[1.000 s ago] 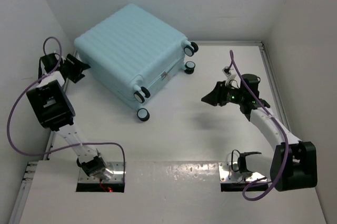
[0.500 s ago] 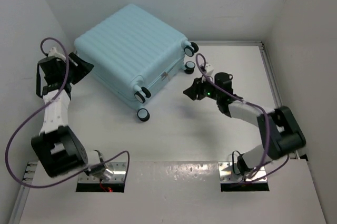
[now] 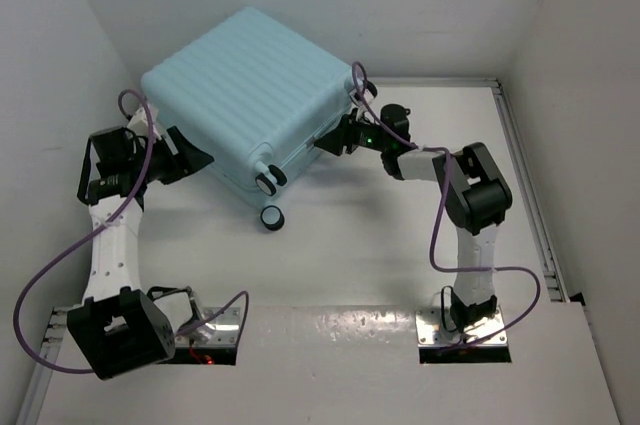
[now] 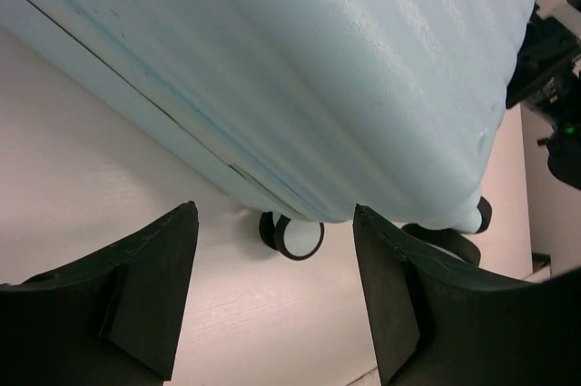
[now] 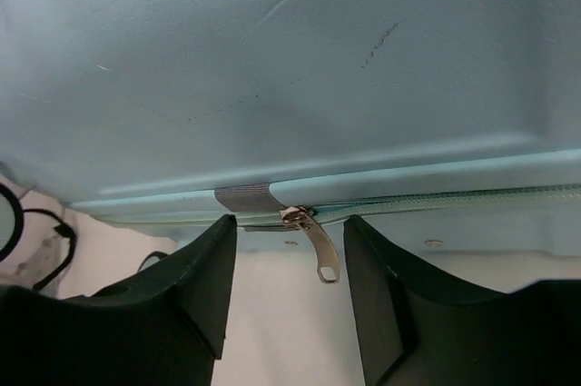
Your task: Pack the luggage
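1. I see the luggage (image 3: pixel 250 80) closed and lying flat at the far left of the white table (image 3: pixel 350 245), its black wheels (image 3: pixel 265 181) turned toward the arms.
2. My left gripper (image 3: pixel 190 158) faces the left side of the shell, fingers apart with nothing between them.
3. My right gripper (image 5: pixel 290 222) is up against the zipper seam, fingers apart.
4. The metal zipper pull (image 5: pixel 320 250) hangs between those fingers, not pinched.

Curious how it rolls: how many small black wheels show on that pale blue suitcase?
3 from above: one wheel at the pale aqua ribbed hard-shell suitcase's near corner, a second wheel just nearer the arms, a third at the far right corner. Others may hide behind the right arm.
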{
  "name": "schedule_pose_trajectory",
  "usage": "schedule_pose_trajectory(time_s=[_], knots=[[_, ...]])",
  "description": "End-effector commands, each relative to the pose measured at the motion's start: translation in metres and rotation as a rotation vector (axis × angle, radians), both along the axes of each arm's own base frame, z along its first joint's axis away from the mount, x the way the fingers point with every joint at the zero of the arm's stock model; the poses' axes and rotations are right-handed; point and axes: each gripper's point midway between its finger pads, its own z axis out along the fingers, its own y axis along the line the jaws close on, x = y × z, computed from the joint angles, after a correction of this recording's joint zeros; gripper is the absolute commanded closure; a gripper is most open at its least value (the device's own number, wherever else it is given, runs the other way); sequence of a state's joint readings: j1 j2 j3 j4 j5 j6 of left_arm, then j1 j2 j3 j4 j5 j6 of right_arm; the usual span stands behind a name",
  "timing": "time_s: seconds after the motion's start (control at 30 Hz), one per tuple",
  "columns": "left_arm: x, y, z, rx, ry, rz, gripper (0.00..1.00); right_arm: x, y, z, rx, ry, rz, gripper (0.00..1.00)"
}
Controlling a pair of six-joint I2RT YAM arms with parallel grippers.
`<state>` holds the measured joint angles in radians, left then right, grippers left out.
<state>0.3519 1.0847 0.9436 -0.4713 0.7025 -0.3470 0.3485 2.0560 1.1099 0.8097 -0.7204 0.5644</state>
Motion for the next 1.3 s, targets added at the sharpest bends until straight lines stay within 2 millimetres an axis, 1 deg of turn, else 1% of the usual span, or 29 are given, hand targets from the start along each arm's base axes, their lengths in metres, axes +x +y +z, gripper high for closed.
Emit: schedule_pose_trajectory(time_s=[0.0, 0.03, 0.07, 0.1, 0.17, 0.2, 0.23, 0.27, 0.3, 0.33, 0.37, 0.43, 0.5, 0.53, 0.57, 0.6, 0.67, 0.7, 0.73, 0.77, 0.83, 0.93, 0.97, 1.07, 1.1, 1.13, 1.17, 1.2, 1.27], knots=[[-0.010, -0.010, 0.007, 0.021, -0.030, -0.068, 0.29, -0.006, 0.014, 0.027, 0.079, -0.060, 0.137, 0.50], [-0.006, -0.010, 0.009, 0.039, -0.038, -0.077, 0.29, -0.006, 0.014, 0.023, 0.076, -0.058, 0.143, 0.50], [-0.007, -0.014, 0.011, 0.039, -0.038, -0.089, 0.29, -0.007, 0.015, 0.016, 0.075, -0.044, 0.150, 0.51], [-0.002, -0.011, 0.008, 0.046, -0.025, -0.086, 0.29, -0.011, 0.016, 0.014, 0.071, -0.045, 0.160, 0.53], [0.002, -0.017, 0.014, 0.060, -0.044, -0.117, 0.29, -0.015, 0.016, 0.010, 0.071, -0.032, 0.176, 0.56], [0.003, -0.015, 0.017, 0.070, -0.050, -0.108, 0.29, -0.017, 0.014, 0.005, 0.068, -0.020, 0.179, 0.57], [0.005, -0.018, 0.013, 0.071, -0.037, -0.116, 0.29, -0.020, 0.015, 0.005, 0.069, -0.022, 0.184, 0.57], [0.006, -0.019, 0.016, 0.082, -0.044, -0.115, 0.29, -0.023, 0.014, 0.001, 0.063, -0.017, 0.184, 0.57], [0.006, -0.019, 0.016, 0.082, -0.045, -0.115, 0.29, -0.023, 0.012, 0.000, 0.061, -0.014, 0.179, 0.57], [0.007, -0.022, 0.014, 0.079, -0.036, -0.125, 0.29, -0.028, 0.011, -0.006, 0.053, -0.005, 0.177, 0.57], [0.007, -0.022, 0.014, 0.079, -0.036, -0.125, 0.29, -0.027, 0.009, -0.006, 0.053, -0.004, 0.167, 0.57], [0.007, -0.025, 0.014, 0.078, -0.037, -0.135, 0.29, -0.030, 0.011, -0.012, 0.045, 0.000, 0.160, 0.57], [0.005, -0.030, 0.009, 0.080, -0.025, -0.147, 0.29, -0.029, 0.012, -0.017, 0.038, 0.010, 0.153, 0.57], [0.005, -0.030, 0.009, 0.080, -0.025, -0.147, 0.29, -0.023, 0.012, -0.018, 0.037, 0.010, 0.131, 0.56], [0.005, -0.034, 0.009, 0.073, -0.022, -0.153, 0.29, -0.022, 0.013, -0.022, 0.038, 0.018, 0.126, 0.56], [0.005, -0.037, 0.007, 0.070, -0.013, -0.164, 0.29, -0.017, 0.014, -0.019, 0.045, 0.009, 0.115, 0.55], [0.005, -0.037, 0.007, 0.070, -0.013, -0.164, 0.29, -0.011, 0.015, -0.022, 0.048, 0.016, 0.097, 0.53], [0.007, -0.039, 0.003, 0.072, -0.002, -0.168, 0.29, -0.009, 0.018, -0.018, 0.053, -0.003, 0.099, 0.53], [0.007, -0.039, 0.003, 0.072, -0.001, -0.168, 0.29, -0.008, 0.018, -0.018, 0.054, -0.006, 0.096, 0.51], [0.007, -0.038, 0.002, 0.077, 0.000, -0.161, 0.29, -0.006, 0.022, -0.016, 0.057, -0.013, 0.098, 0.50], [0.008, -0.041, 0.000, 0.075, 0.009, -0.172, 0.27, -0.006, 0.026, -0.013, 0.060, -0.026, 0.106, 0.50], [0.009, -0.043, -0.004, 0.073, 0.024, -0.169, 0.25, 0.001, 0.030, -0.008, 0.064, -0.055, 0.107, 0.49], [0.009, -0.043, -0.004, 0.073, 0.024, -0.169, 0.25, 0.003, 0.033, -0.001, 0.071, -0.072, 0.112, 0.49], [0.007, -0.043, -0.007, 0.055, 0.041, -0.160, 0.24, 0.005, 0.037, 0.011, 0.086, -0.108, 0.131, 0.50], [0.006, -0.044, -0.010, 0.045, 0.055, -0.155, 0.24, 0.002, 0.039, 0.021, 0.094, -0.135, 0.145, 0.53], [0.006, -0.044, -0.010, 0.045, 0.055, -0.155, 0.24, 0.002, 0.039, 0.025, 0.096, -0.148, 0.147, 0.55], [0.004, -0.045, -0.015, 0.035, 0.071, -0.151, 0.24, 0.000, 0.041, 0.034, 0.103, -0.171, 0.160, 0.58], [0.004, -0.045, -0.015, 0.034, 0.071, -0.151, 0.24, -0.002, 0.042, 0.036, 0.103, -0.178, 0.169, 0.68], [0.001, -0.046, -0.016, 0.017, 0.083, -0.141, 0.26, -0.007, 0.044, 0.038, 0.104, -0.192, 0.187, 0.82]])
